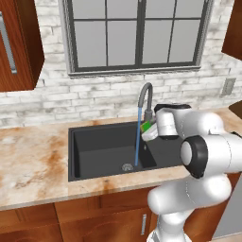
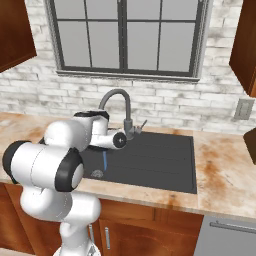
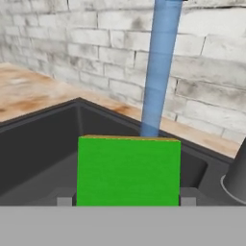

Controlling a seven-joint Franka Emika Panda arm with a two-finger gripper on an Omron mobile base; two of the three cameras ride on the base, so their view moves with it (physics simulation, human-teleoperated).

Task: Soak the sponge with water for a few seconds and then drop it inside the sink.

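Note:
My gripper is shut on the sponge, a bright green block with a yellowish far edge, with one finger at each side. I hold it above the dark sink, beside the faucet. The water runs as a thin blue stream that passes just behind the sponge's far edge. From the left base the sponge sits right of the water, which reaches the basin floor near the drain. From the right base, my arm covers the hand, with the water below it.
The sink's flat drainboard lies to the right of the basin. Marble counter spreads on both sides. A brick wall with a window stands behind the faucet. Wooden cabinets hang at the upper corners.

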